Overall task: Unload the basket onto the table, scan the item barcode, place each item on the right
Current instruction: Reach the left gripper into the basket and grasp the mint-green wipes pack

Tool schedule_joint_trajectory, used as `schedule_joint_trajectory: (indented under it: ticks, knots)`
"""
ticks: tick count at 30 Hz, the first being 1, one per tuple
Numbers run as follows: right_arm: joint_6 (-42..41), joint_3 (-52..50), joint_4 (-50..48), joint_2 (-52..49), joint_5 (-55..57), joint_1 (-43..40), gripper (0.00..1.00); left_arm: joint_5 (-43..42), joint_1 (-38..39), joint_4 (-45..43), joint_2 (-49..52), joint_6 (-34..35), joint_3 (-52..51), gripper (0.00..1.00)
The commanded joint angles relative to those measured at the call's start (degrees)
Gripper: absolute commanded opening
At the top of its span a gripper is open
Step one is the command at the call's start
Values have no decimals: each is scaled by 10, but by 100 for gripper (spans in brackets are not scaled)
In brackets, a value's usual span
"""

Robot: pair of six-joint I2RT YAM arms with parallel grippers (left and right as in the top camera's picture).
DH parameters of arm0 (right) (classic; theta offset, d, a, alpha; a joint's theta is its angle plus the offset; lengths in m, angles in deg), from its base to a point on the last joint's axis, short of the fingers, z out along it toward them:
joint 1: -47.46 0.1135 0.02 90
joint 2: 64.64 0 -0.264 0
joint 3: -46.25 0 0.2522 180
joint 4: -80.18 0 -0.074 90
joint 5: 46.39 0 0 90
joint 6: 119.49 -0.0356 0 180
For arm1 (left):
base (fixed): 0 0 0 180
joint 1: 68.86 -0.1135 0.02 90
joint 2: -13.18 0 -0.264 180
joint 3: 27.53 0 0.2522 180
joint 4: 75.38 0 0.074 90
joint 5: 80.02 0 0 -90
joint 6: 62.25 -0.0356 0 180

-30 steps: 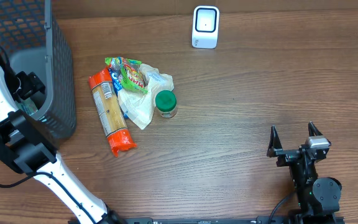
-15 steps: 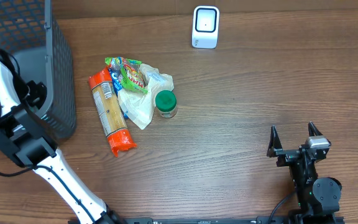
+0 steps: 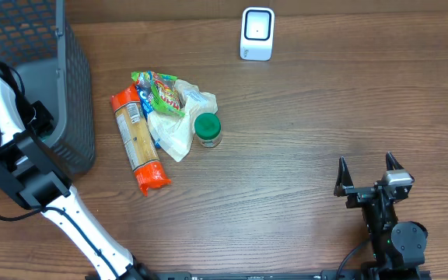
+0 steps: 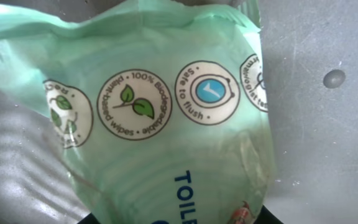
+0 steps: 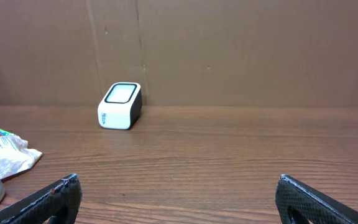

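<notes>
A pale green packet of flushable toilet wipes (image 4: pixel 166 124) is filling the left wrist camera's view as it is lying on the grey floor of the dark mesh basket (image 3: pixel 76 117) at the left end of the counter (image 3: pixel 302 155), its printed round badges facing the lens and no barcode showing on that face. The left gripper (image 3: pixel 43 118) is reaching down inside the basket, having shifted a little deeper and toward the near wall over the last second. It is sitting right over the packet and closing on the wipes. That shift is suggesting the pick is getting under way, with the lift and the carry to the scanner not yet begun. Outside the basket, an orange pasta packet (image 3: pixel 137 140), a bright snack bag (image 3: pixel 159 92), a crumpled white bag (image 3: pixel 173 124) and a green-lidded jar (image 3: pixel 207 128) are lying together, none of them moving across the three overhead views. The white scanner (image 3: pixel 257 33) is standing at the far edge, well apart from the basket. The right gripper (image 3: pixel 365 161) is waiting at the near right, jaws spread wide and holding nothing.
</notes>
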Motion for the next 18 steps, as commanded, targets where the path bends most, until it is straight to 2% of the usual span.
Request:
schedule_joint_trajectory:
  ticks: [1, 9, 13, 18]
  knots:
    - [4, -6, -2, 3, 3, -1, 100, -14, 2, 1, 10, 4, 0, 30]
    - [4, -6, -2, 3, 3, -1, 100, -71, 4, 30, 10, 8, 63, 30]
    - [4, -6, -2, 3, 3, -1, 100, -72, 4, 73, 10, 31, 144, 29]
    - [4, -6, -2, 3, 3, -1, 100, -111, 4, 129, 9, 35, 270, 28]
